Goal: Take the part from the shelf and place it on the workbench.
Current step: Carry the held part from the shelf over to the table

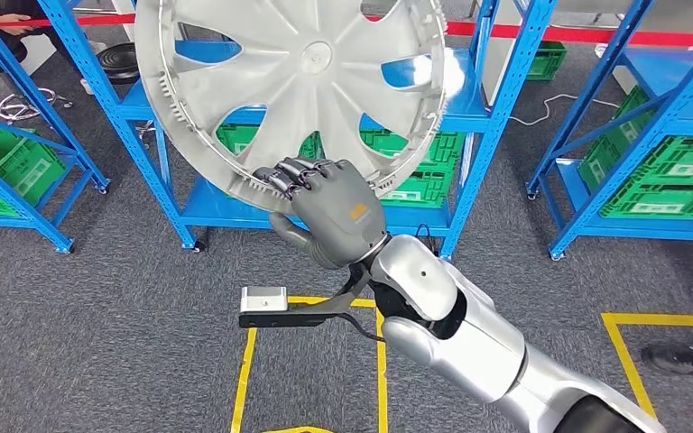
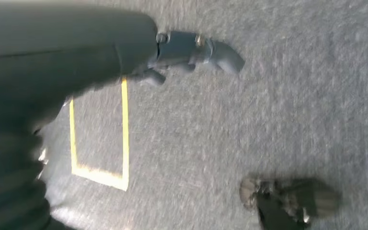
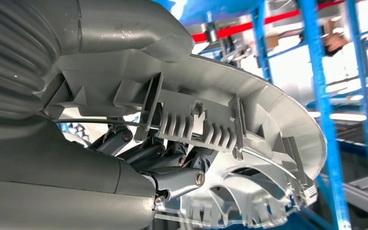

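1. In front of the blue shelf (image 1: 496,108), the right hand (image 1: 329,212) holds the part, a silver wheel cover (image 1: 298,81), by its lower rim; the fingers hook over the rim's edge and the thumb sits under it.
2. The wheel cover is lifted up off the shelf and stands nearly on edge, tilted, high in the head view. The right wrist view shows the fingers (image 3: 172,158) tucked among the ribs and clips on the cover's back side, so the grip looks firm.
3. The left hand (image 2: 191,50) hangs beside the body over the grey carpet (image 2: 268,120), its fingers loosely curled on nothing.
4. The step in hand, as I judge it, is carrying the cover away from the shelf. No surface to set it on is visible yet.
5. To do it well: keep the wrist steady, since a wide, light disc held at one edge will want to swing and lever against the fingers.
6. Clear the shelf's uprights and the green crates (image 1: 420,171) before turning.
7. Mind the person's shoe (image 1: 686,359) on the floor at the right when stepping round.
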Available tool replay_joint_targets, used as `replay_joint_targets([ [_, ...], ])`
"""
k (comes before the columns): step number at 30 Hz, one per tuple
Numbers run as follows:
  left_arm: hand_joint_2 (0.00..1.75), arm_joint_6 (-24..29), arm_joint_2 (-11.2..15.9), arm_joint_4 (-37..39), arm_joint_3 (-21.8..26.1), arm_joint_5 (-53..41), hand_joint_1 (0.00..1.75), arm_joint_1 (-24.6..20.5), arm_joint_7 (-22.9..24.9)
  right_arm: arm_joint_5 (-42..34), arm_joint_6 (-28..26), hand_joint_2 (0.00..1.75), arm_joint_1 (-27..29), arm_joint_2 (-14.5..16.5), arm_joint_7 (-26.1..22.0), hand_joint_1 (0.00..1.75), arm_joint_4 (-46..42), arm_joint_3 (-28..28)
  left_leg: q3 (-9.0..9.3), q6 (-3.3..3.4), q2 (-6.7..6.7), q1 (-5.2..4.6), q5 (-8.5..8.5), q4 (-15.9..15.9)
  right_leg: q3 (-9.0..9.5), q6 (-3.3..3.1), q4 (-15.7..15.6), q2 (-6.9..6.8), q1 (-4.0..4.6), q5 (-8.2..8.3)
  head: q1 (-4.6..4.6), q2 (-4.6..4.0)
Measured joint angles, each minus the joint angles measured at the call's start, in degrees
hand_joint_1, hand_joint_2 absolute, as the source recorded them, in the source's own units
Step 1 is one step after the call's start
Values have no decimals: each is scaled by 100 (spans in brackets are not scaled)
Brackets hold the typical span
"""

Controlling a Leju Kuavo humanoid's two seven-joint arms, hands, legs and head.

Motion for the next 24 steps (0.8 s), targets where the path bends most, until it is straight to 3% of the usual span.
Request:
replay_joint_targets([
  [1, 175, 25, -3, 1, 10, 29, 0, 2, -10, -68, 0, 175, -61, 35, -58, 175, 80, 7, -130, -2, 2, -1, 84, 23, -16, 8, 300, 0, 0, -55, 0, 0],
  [3, 175, 64, -10, 2, 36, 66, 0, 2, -3, -177, 2, 175, -192, 137, -117, 175, 248, 26, -391, -22, 7, 3, 242, 84, 207, 5, 397, 0, 0, 191, 1, 0],
  [4, 175, 81, -13, 1, 46, 74, 0, 1, 14, -212, 4, 175, -265, 207, -111, 175, 322, 35, -509, -40, 8, 5, 311, 124, 467, -3, 155, -1, -1, 324, 2, 0],
  [5, 175, 91, -15, -1, 52, 78, 0, 0, 32, -234, 10, 175, -339, 280, -83, 175, 382, 42, -611, -64, 7, 2, 370, 165, 789, -18, -225, -1, 6, 324, 2, 0],
  [7, 175, 106, -16, -4, 55, 67, 0, -7, 63, -257, 20, 175, -478, 414, -1, 175, 471, 51, -732, -130, 1, -5, 482, 226, 1288, -70, -947, 2, 29, 109, 0, 0],
  [8, 175, 109, -16, -5, 55, 55, 0, -13, 76, -257, 20, 175, -524, 455, 38, 175, 504, 54, -754, -168, -2, -3, 543, 224, 1380, -104, -1136, 3, 48, 15, 0, 0],
  [10, 175, 97, -11, -4, 56, 18, 0, -25, 105, -229, -3, 175, -562, 488, 86, 175, 561, 55, -773, -249, -12, 21, 638, 187, 1327, -188, -1210, -13, 58, 88, 11, 0],
  [11, 175, 84, -8, -2, 56, 4, 0, -30, 122, -201, -29, 175, -563, 490, 97, 175, 580, 55, -798, -285, -19, 33, 573, 211, 1281, -236, -1220, -26, 54, 161, 10, 0],
  [12, 175, 69, -7, -1, 55, -9, 0, -30, 134, -168, -66, 175, -559, 490, 100, 175, 596, 55, -851, -321, -26, 44, 378, 336, 1214, -280, -1235, -35, 43, 247, 8, 0],
  [15, 175, 47, -8, 2, 54, -29, 0, -35, 144, -81, -176, 175, -479, 478, 97, 175, 618, 55, -1048, -406, -30, 66, -483, 1283, 949, -329, -1238, -27, 32, 503, -4, 0],
  [16, 175, 46, -7, 2, 54, -37, 0, -37, 141, -62, -194, 175, -431, 468, 92, 175, 619, 55, -1062, -423, -31, 69, -577, 1600, 847, -322, -1232, -24, 33, 588, -4, 0],
  [18, 175, 46, -5, 1, 54, -58, 0, -37, 135, -30, -203, 175, -349, 446, 93, 175, 619, 55, -877, -429, -31, 73, -393, 1791, 619, -295, -1217, -24, 33, 755, -4, 0],
  [19, 175, 46, -5, 0, 54, -68, 0, -37, 129, -15, -198, 175, -323, 438, 109, 175, 618, 55, -647, -421, -32, 75, -253, 1611, 515, -277, -1210, -23, 32, 834, -4, 0],
  [20, 175, 45, -6, -4, 54, -79, 0, -42, 123, -1, -188, 175, -304, 434, 135, 175, 610, 55, -306, -405, -37, 74, -228, 1244, 430, -252, -1202, -22, 34, 908, -5, 0],
  [22, 175, 44, -8, -11, 54, -101, 0, -57, 107, 24, -162, 175, -279, 426, 191, 175, 576, 53, 308, -346, -57, 48, -420, 402, 333, -192, -1200, -28, 43, 1045, 1, 0],
  [23, 175, 43, -9, -13, 54, -110, 0, -63, 104, 36, -147, 175, -269, 424, 205, 175, 555, 52, 466, -307, -67, 26, -521, 132, 314, -157, -1218, -35, 41, 1117, -4, 0],
  [24, 175, 42, -9, -10, 54, -114, 0, -65, 101, 46, -134, 175, -260, 421, 210, 175, 540, 51, 483, -260, -71, 2, -532, 16, 304, -119, -1249, -41, 33, 1194, -7, 0],
])
